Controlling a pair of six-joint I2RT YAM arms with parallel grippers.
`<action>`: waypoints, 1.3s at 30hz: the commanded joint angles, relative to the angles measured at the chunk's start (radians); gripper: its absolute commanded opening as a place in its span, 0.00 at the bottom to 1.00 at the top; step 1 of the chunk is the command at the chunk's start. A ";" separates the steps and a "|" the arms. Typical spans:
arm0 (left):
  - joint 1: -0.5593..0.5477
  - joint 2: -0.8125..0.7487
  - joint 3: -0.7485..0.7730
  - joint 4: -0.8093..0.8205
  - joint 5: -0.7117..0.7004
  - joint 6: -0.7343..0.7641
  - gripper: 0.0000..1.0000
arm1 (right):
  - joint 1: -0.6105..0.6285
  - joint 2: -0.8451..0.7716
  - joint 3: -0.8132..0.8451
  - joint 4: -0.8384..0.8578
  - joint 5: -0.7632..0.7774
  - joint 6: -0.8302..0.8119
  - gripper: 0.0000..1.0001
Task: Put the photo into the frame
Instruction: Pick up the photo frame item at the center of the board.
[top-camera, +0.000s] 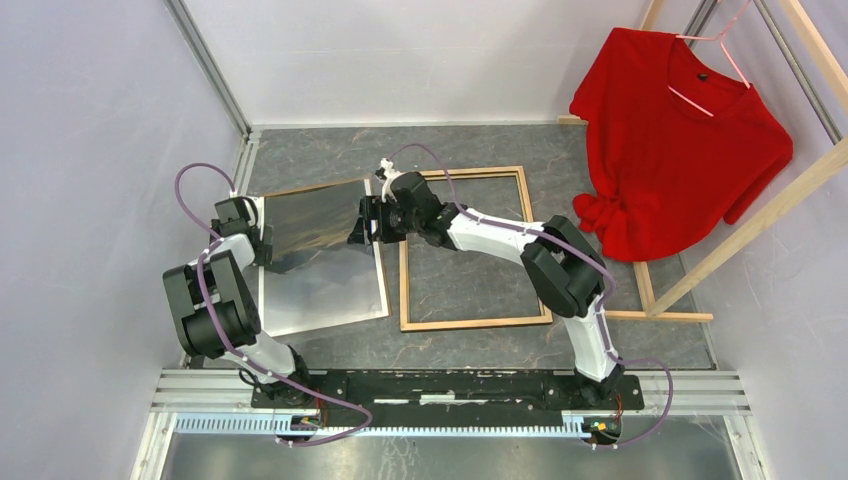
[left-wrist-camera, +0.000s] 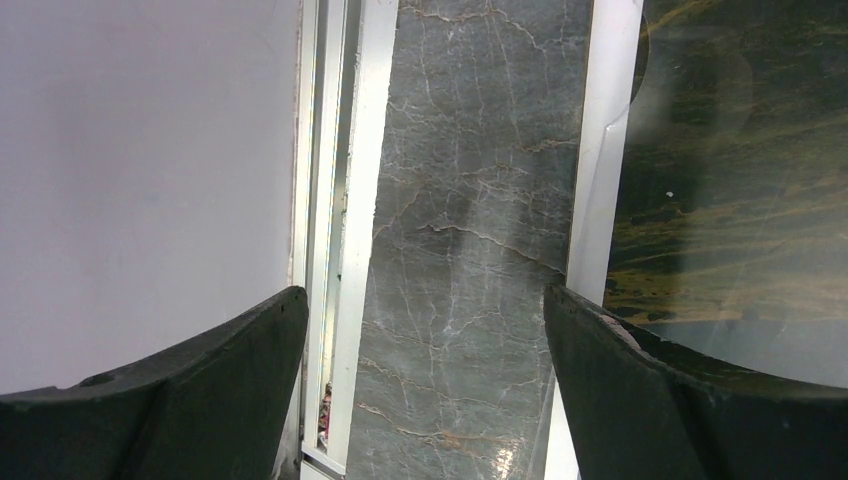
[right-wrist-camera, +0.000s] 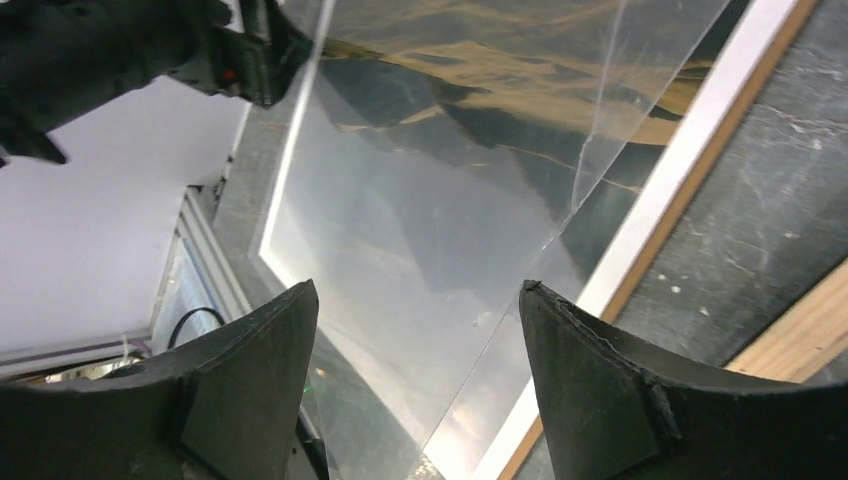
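Observation:
The photo (top-camera: 330, 290) lies flat at the table's left, dark golden sky with a white border, on a brown backing board (top-camera: 310, 187). A clear sheet (top-camera: 315, 225) lies over the whole photo. The frame (top-camera: 465, 322) lies wood side up to the right, holding nothing. My left gripper (top-camera: 262, 238) is open at the photo's left edge; in the left wrist view (left-wrist-camera: 425, 330) bare table shows between the fingers, with the photo (left-wrist-camera: 740, 200) to the right. My right gripper (top-camera: 362, 228) is open at the right edge; its wrist view (right-wrist-camera: 418, 300) shows the clear sheet's (right-wrist-camera: 430, 220) edge between the fingers.
A red shirt (top-camera: 680, 140) hangs on a wooden rack (top-camera: 760, 220) at the back right. White walls close the left and back. A metal rail (top-camera: 245, 150) runs along the left wall. The frame's wooden rail (right-wrist-camera: 800, 340) shows at the right of the right wrist view.

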 joint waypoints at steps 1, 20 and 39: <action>-0.023 0.053 -0.053 -0.143 0.099 0.008 0.95 | 0.016 -0.055 -0.035 0.125 -0.084 0.030 0.80; -0.022 0.026 -0.038 -0.202 0.128 0.026 0.95 | 0.024 0.042 -0.141 0.410 -0.149 0.263 0.57; -0.302 -0.165 0.283 -0.549 0.166 -0.041 1.00 | -0.420 -0.559 -0.516 -0.214 -0.278 -0.232 0.00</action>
